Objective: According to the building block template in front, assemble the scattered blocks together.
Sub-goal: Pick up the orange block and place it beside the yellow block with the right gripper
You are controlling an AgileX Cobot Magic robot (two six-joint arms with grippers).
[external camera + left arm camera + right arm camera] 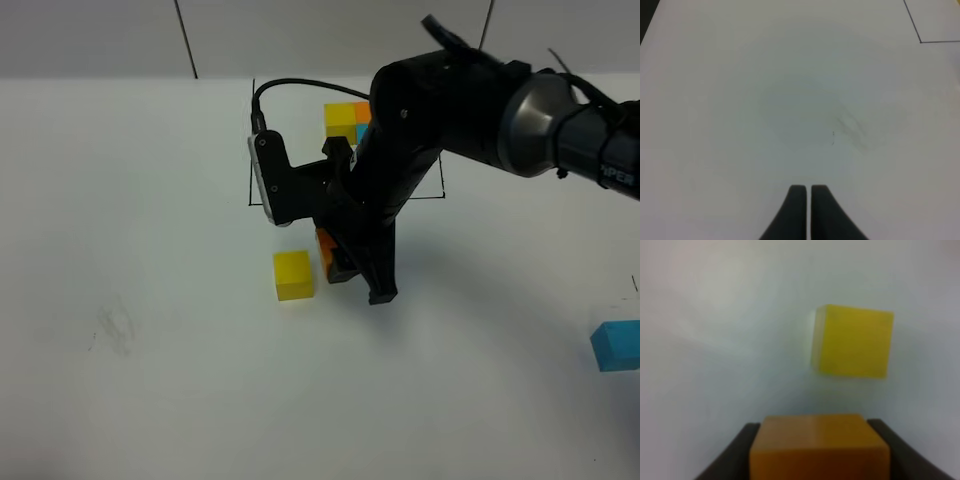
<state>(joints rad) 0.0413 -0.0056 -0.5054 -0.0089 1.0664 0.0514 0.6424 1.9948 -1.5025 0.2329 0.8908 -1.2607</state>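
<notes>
Orange cube (819,447), smooth and matte, sits clamped between the right gripper's (355,280) black fingers. Just beside it lies the yellow cube (294,275), not touching. Well away from it rests the light blue cube (617,345). Behind that arm, the joined template (348,120) sits inside a black-outlined rectangle (250,150). The left gripper (805,192) is pinched together over bare white tabletop (740,100), holding nothing.

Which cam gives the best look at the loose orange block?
Right wrist: the orange block fills the near frame, clamped in the right gripper. Exterior high shows only an orange sliver behind that gripper's fingers. Left wrist shows none of it.
</notes>
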